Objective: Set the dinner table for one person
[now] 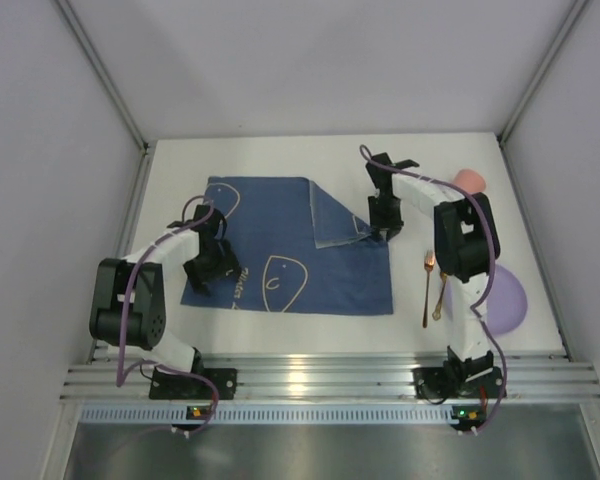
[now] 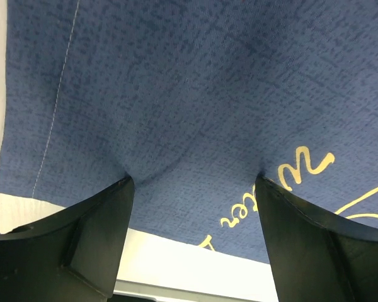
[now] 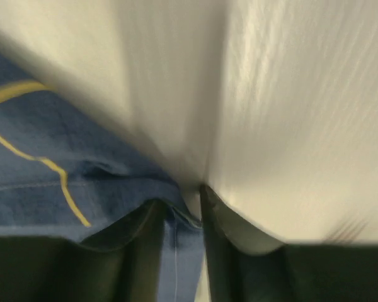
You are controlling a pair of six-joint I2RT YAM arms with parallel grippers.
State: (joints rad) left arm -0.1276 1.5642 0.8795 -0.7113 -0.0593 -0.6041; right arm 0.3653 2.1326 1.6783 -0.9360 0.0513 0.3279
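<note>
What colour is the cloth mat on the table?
The cloth mat is dark blue with pale yellow line drawings and writing; the left wrist view shows it best.

Robot lab test cell. Plain white panel walls [image 1: 310,60], aluminium corner posts [image 1: 104,72], ribbed aluminium rail [image 1: 330,378] edging white tabletop [image 1: 280,332]. Left arm [image 1: 145,300], right arm [image 1: 467,240] bolted to rail, purple cables [image 1: 121,350] exposed.

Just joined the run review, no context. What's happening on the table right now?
Both arms are on the blue placemat lying on the white table. The right gripper is letting go of the mat's far right corner, which lies folded over onto the mat. The left gripper is open at the mat's near left edge, holding nothing. Gold cutlery, a purple plate and a pink cup sit to the right, off the mat.
</note>
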